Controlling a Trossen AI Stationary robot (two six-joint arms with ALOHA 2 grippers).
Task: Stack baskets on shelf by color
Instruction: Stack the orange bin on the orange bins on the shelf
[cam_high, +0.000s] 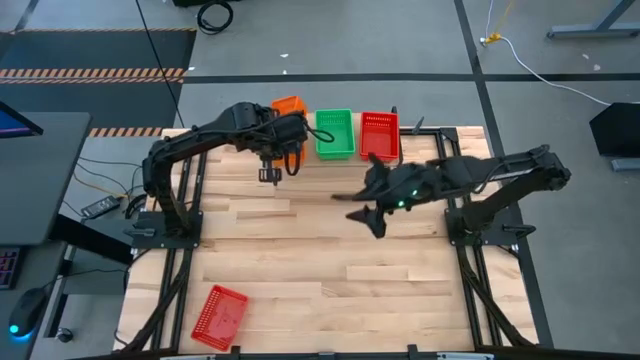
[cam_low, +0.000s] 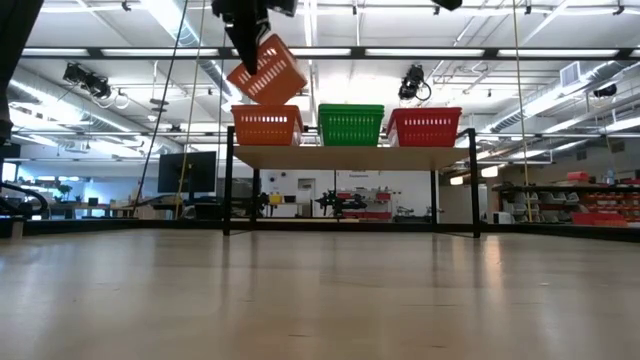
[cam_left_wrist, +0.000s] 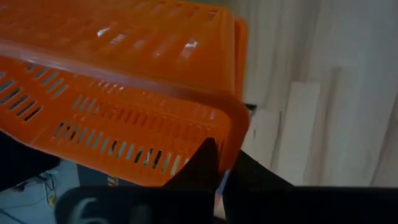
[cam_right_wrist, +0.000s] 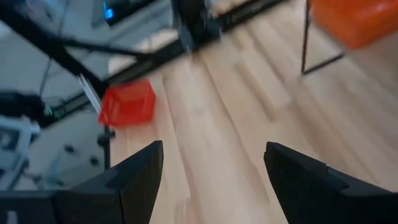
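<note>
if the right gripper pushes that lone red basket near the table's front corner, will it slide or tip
The red basket looks shallow and sits flat on the smooth wooden table, so it would probably slide rather than tip. Its thin slotted plastic suggests it is light and may skid or spin if pushed off-centre.

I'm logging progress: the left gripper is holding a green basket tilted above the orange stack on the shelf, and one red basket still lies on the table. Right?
Not quite: the basket in the left gripper is orange, not green, as the low view shows. It does hang tilted above the orange stack on the shelf, and one red basket lies on the table.
</note>
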